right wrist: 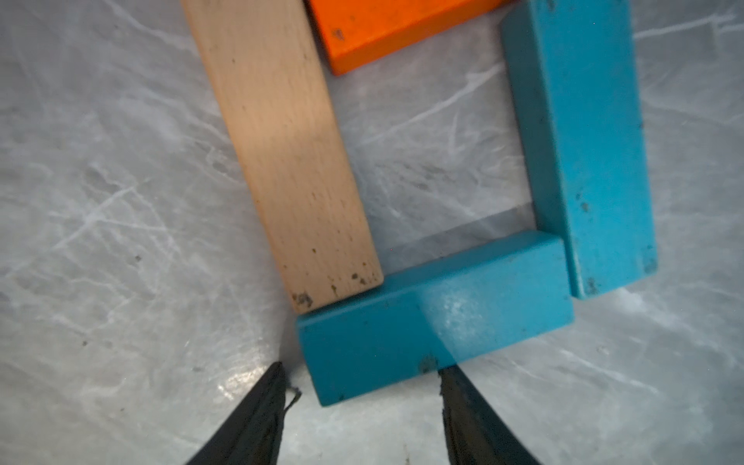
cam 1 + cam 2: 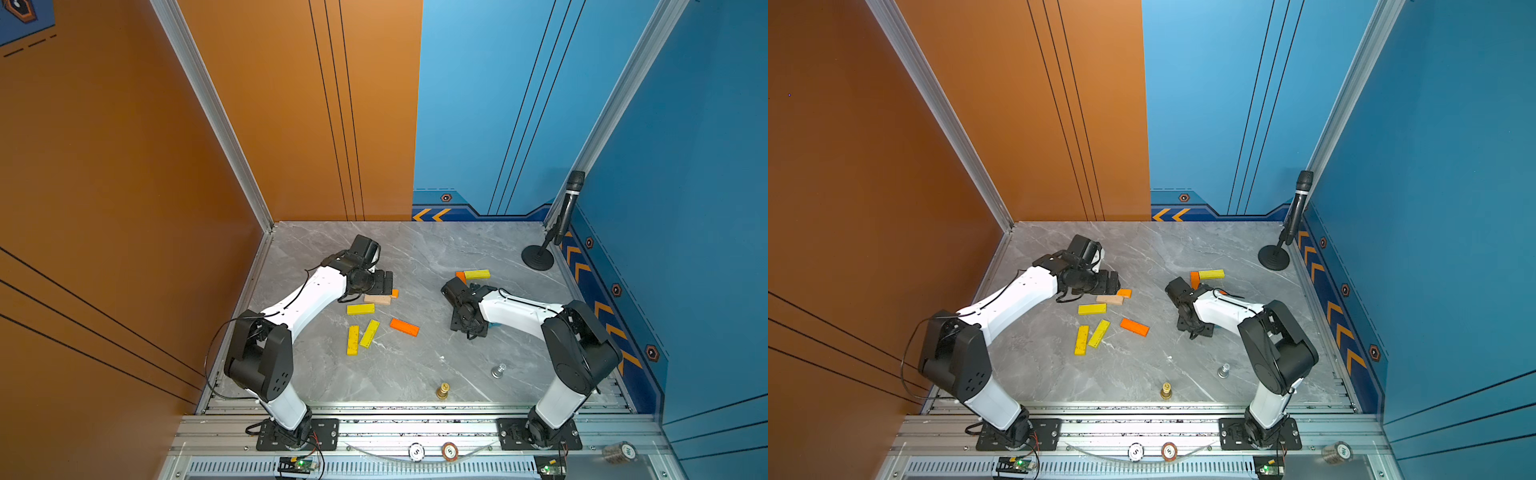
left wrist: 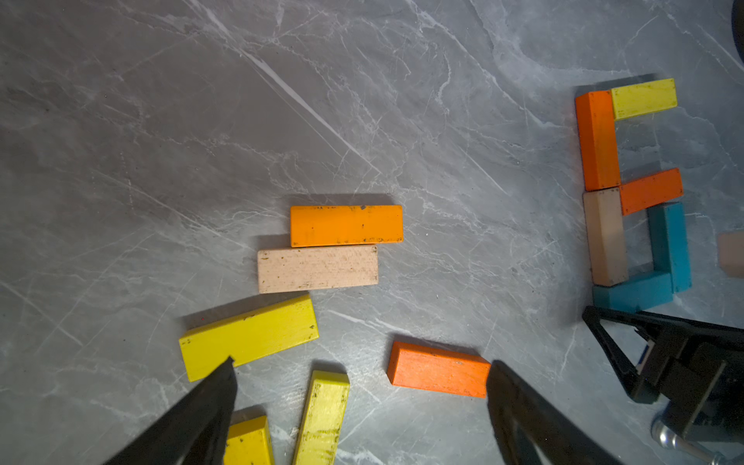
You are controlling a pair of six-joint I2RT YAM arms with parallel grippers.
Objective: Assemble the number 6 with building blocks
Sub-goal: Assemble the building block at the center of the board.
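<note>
**A:** Where is the number 6 (image 3: pixel 598 141)?

**B:** In a top view it lies at two o'clock from the middle of the table (image 2: pixel 415 249). It is mostly under the right arm (image 2: pixel 515 311), and only a yellow block (image 2: pixel 476 274), an orange block (image 2: pixel 460 276) and a bit of teal show.

**A:** And the right gripper (image 1: pixel 360 368)?

**B:** Its jaws are parted around the end of the teal block (image 1: pixel 435 322) at the digit's base. A gap shows on one side, so it has no grip.

**A:** The left gripper (image 3: pixel 362 362)?

**B:** It is spread wide and empty above the loose blocks (image 2: pixel 360 308) at nine o'clock. There are three yellow, two orange and one tan.
</note>
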